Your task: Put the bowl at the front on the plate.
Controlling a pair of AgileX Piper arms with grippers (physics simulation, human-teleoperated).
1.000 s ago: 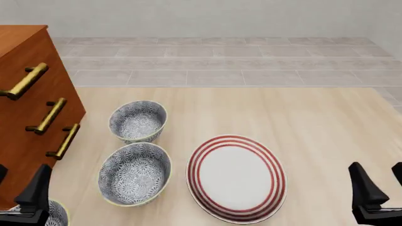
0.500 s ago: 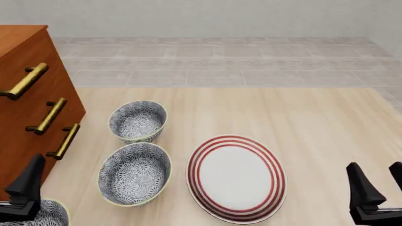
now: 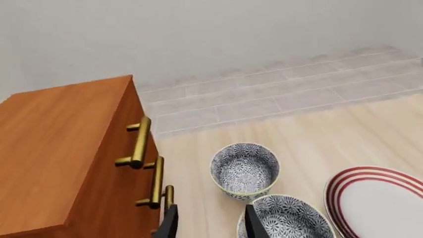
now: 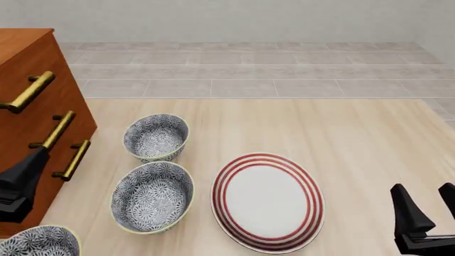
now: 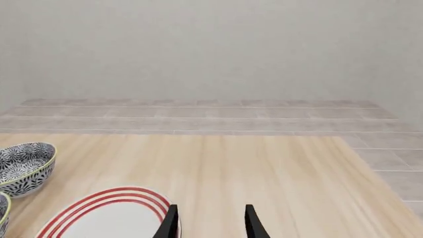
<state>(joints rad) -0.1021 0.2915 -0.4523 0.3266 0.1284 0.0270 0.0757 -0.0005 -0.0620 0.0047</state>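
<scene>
Bowl (image 4: 37,242) sits at the front view's lower left corner, apart from the plate (image 4: 267,201) at lower centre. Left gripper (image 3: 210,228) and right gripper (image 4: 428,213) both gape, empty.

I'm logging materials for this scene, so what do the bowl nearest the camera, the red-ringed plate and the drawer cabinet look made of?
The front bowl: likely glazed ceramic, printed blue-grey floral pattern.
The plate: probably glazed ceramic, smooth white with red rings.
The cabinet: reddish-brown wood look, brass-coloured bar handles.
</scene>
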